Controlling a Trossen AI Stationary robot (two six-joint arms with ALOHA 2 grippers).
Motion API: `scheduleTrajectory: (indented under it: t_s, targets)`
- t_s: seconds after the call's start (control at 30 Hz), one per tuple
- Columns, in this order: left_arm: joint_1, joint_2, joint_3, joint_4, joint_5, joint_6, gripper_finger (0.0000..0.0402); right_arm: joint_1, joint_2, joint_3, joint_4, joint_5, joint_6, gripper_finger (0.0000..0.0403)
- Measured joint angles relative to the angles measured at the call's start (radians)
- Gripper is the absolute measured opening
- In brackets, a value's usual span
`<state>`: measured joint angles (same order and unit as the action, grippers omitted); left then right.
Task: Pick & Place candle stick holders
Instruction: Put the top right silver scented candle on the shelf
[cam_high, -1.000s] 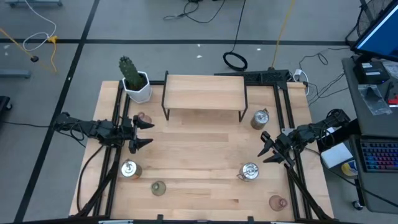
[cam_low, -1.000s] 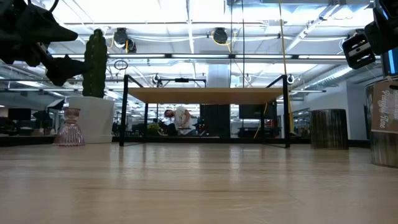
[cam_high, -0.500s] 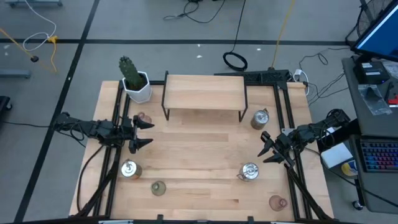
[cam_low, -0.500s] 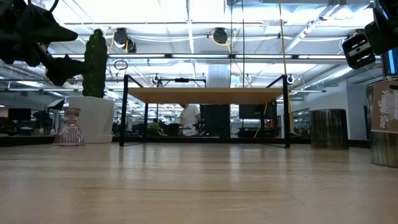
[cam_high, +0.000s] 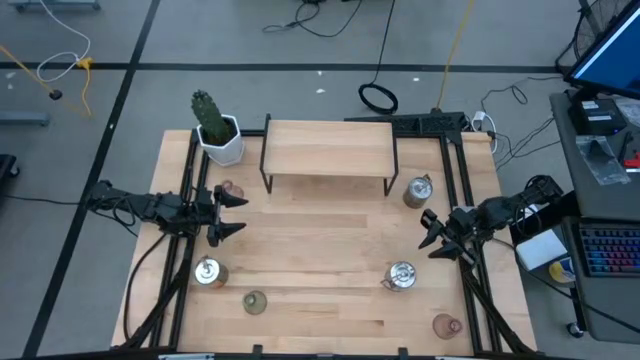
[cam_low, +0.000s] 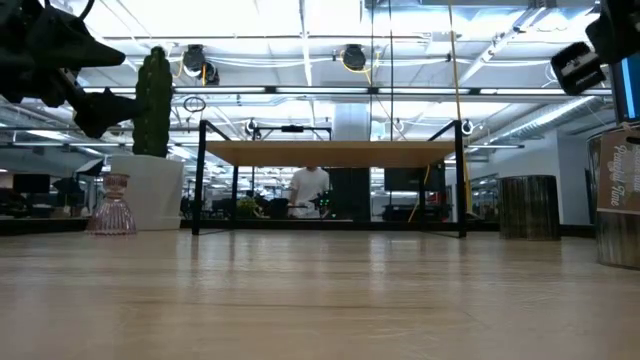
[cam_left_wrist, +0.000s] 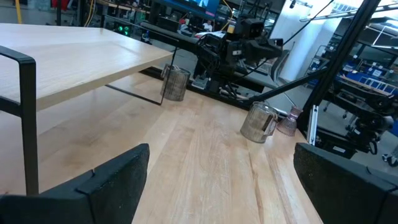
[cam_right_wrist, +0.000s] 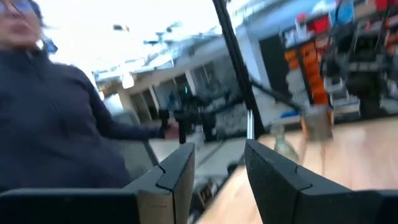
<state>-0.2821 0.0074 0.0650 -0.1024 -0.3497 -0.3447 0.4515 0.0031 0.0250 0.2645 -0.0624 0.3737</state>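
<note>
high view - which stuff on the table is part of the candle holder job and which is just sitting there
Job:
silvery holders
pink glass holders
olive-green glass holder

Just there:
potted cactus
wooden riser shelf

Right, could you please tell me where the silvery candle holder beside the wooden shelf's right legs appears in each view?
High view: the silvery holder stands just right of the shelf's right legs.
Low view: right of the shelf, looking dark.
Left wrist view: just past the shelf's far corner.
Right wrist view: too blurred to tell.
Shared landmark: the wooden shelf.
</note>
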Motion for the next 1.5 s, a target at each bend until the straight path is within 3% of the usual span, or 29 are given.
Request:
scheduleTrajectory:
  t_s: [0.2, 0.37, 0.67, 0.93, 1.1, 1.3, 1.5]
  targets:
    - [0.000, 0.000, -0.003, 0.052, -0.046, -0.020, 0.0395, 0.000, 0.000, 0.000, 0.177, 0.174, 0.000, 0.0132]
    - [0.000, 0.000, -0.002, 0.196, -0.052, -0.136, 0.0395, 0.000, 0.000, 0.000, 0.285, 0.292, 0.000, 0.0132]
    - [0.000, 0.000, -0.002, 0.473, -0.053, -0.170, 0.0395, 0.000, 0.000, 0.000, 0.377, 0.305, 0.003, 0.0132]
    - [0.000, 0.000, -0.001, 0.565, -0.051, -0.136, 0.0395, 0.000, 0.001, 0.003, 0.474, 0.379, -0.099, 0.0132]
    - [0.000, 0.000, -0.001, 0.571, -0.043, -0.119, 0.0395, 0.000, 0.017, 0.061, 0.404, 0.466, -0.231, 0.0132]
    - [0.000, 0.000, 0.000, 0.557, 0.015, -0.053, 0.0395, 0.000, 0.090, 0.240, 0.132, 0.608, -0.284, 0.0132]
    - [0.000, 0.001, 0.052, 0.348, 0.021, -0.081, 0.0395, 0.000, 0.234, 0.447, -0.166, 0.792, -0.238, 0.0132]
